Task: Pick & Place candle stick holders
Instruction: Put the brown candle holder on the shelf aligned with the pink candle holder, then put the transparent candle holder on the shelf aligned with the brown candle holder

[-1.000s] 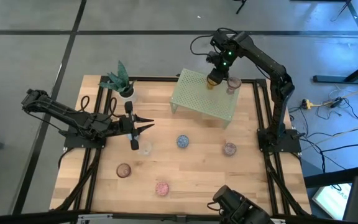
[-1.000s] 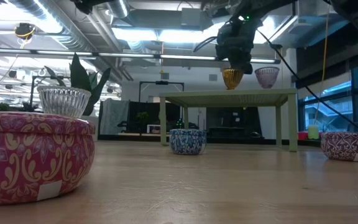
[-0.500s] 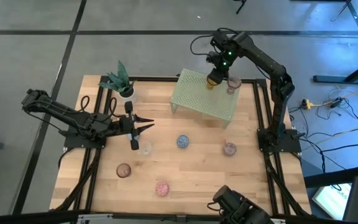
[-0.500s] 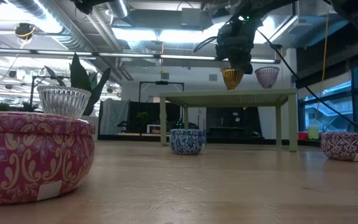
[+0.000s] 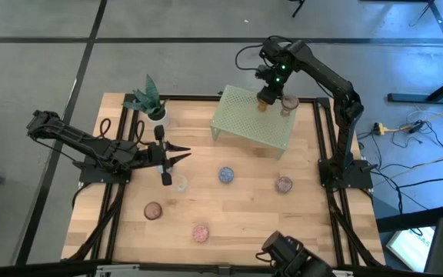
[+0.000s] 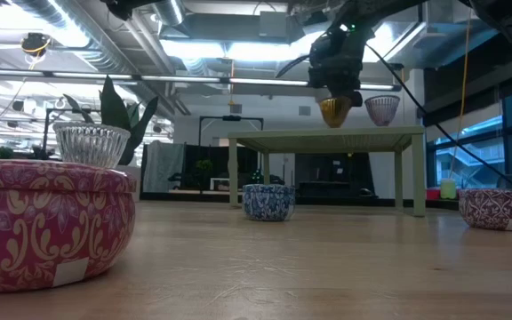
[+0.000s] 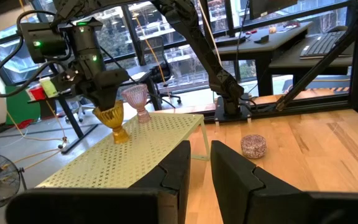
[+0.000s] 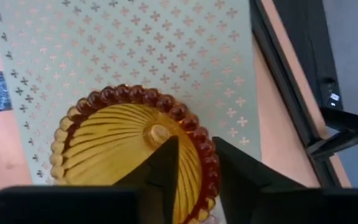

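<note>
My right gripper (image 5: 265,98) is over the far right part of the green rack (image 5: 248,123), letting go of an amber goblet-shaped holder (image 7: 112,117). A pale pink holder (image 5: 287,103) stands on the rack right beside it. Blue (image 5: 225,175), purple (image 5: 284,183), brownish (image 5: 153,210), pink (image 5: 200,232) and clear (image 5: 179,183) holders stand on the table. My left gripper (image 5: 188,154) waits at the table's left, above the clear holder, its fingers a narrow gap apart and empty. My right gripper is opening around the amber holder's scalloped rim (image 8: 205,163), one finger (image 8: 164,160) inside the cup and one outside. The fingers come from above, pointing down. The holder is below them, slightly tilted, its foot (image 7: 121,135) at the rack's top; whether it rests there I cannot tell.
A small white pot with a green plant (image 5: 149,100) stands at the far left corner. The middle of the table (image 5: 237,211) between the scattered holders is bare wood. Black frame rails run along both side edges.
My right arm's wrist has shifted a little toward the table's far edge, and the gripper has tipped slightly. The amber holder is being let go at the same spot at the rack's top.
</note>
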Robot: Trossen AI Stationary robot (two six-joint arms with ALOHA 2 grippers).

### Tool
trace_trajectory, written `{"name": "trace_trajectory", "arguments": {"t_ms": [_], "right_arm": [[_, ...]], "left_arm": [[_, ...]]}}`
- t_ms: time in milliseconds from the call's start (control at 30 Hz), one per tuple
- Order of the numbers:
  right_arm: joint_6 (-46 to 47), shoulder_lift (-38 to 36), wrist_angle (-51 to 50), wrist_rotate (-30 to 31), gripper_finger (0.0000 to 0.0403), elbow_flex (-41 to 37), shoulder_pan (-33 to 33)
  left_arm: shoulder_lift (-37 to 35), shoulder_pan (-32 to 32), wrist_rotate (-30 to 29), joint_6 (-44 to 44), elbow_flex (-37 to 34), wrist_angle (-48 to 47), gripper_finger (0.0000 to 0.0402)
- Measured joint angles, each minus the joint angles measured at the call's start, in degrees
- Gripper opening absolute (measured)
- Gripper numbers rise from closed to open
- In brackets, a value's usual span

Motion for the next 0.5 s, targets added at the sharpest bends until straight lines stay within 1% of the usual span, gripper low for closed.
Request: {"name": "trace_trajectory", "arguments": {"t_ms": [100, 233, 367, 500], "right_arm": [[-0.68, 0.00, 0.02, 0.00, 0.0138, 0.00, 0.47], [-1.35, 0.00, 0.22, -0.02, 0.0163, 0.00, 0.58], [-1.36, 0.00, 0.19, -0.02, 0.0175, 0.02, 0.50], [-1.36, -0.02, 0.15, 0.01, 0.0176, 0.02, 0.54]], "left_arm": [[0.00, 0.00, 0.00, 0.00, 0.00, 0.00, 0.0058], [0.00, 0.00, 0.00, 0.00, 0.00, 0.00, 0.0058], [0.00, 0.00, 0.00, 0.00, 0.00, 0.00, 0.0058], [0.00, 0.00, 0.00, 0.00, 0.00, 0.00, 0.0058]]}}
